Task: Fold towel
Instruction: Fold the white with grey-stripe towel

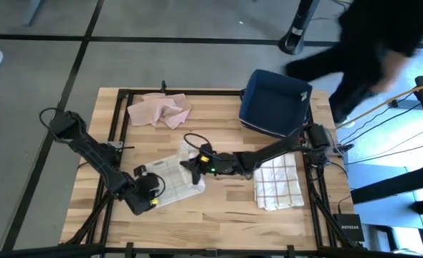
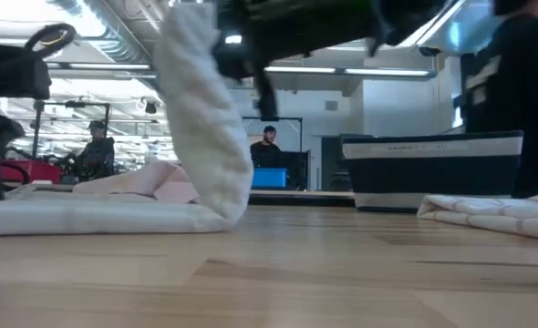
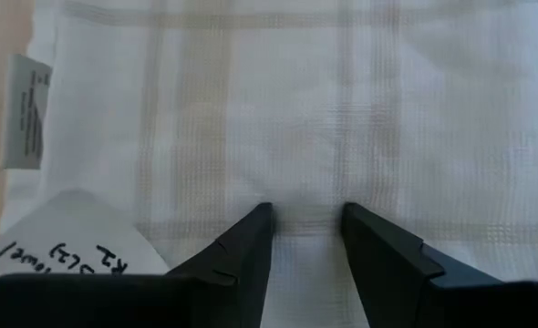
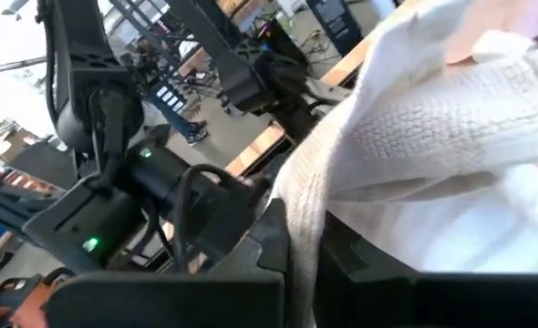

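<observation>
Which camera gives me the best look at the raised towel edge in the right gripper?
The low view: the white towel rises from the table in a clear curl up to the right gripper. The high view shows only the lifted edge from above, partly under the arm. The right wrist view shows cloth pinched close up. The left wrist view shows flat cloth only.

**Four cameras: where each one looks**

Your high view hangs above and looks straight down on the whole wooden table (image 1: 219, 197), with floor at the left, right and top. Your low view sits at tabletop height, facing level across the table into the room behind; the raised white towel (image 2: 201, 118) stands very close to its lens. Your left wrist view points down at that same towel (image 3: 342, 109) from close range, filling its picture with cloth. Your right wrist view looks along the cloth (image 4: 433, 137) toward the room. All four share this towel (image 1: 170, 179); high and low also share the blue bin (image 1: 274, 100) (image 2: 438, 169).
</observation>
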